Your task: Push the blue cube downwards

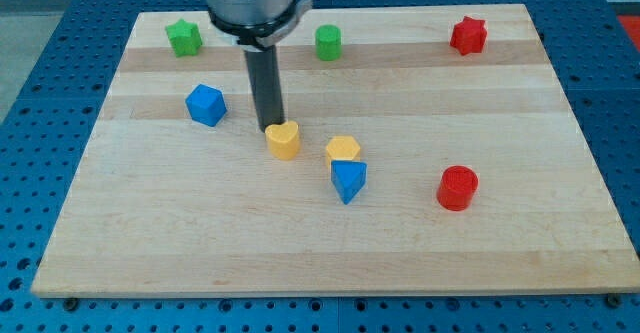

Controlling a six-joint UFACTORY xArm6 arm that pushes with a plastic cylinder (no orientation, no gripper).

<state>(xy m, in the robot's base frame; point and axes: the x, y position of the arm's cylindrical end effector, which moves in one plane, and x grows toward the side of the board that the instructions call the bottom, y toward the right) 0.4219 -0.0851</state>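
The blue cube point(206, 104) sits on the wooden board point(330, 243) at the view's left, above mid-height. My tip point(271, 127) is to the right of the cube, a short gap away, and touches or nearly touches the top edge of a yellow heart-shaped block point(283, 139). The rod rises straight up to the arm's mount at the view's top.
A yellow hexagonal block point(343, 150) sits right of the heart, with a blue triangular block point(348, 180) just below it. A red cylinder point(458, 187) is at the right. A green star point(184, 38), green cylinder point(328, 42) and red star point(467, 35) line the top.
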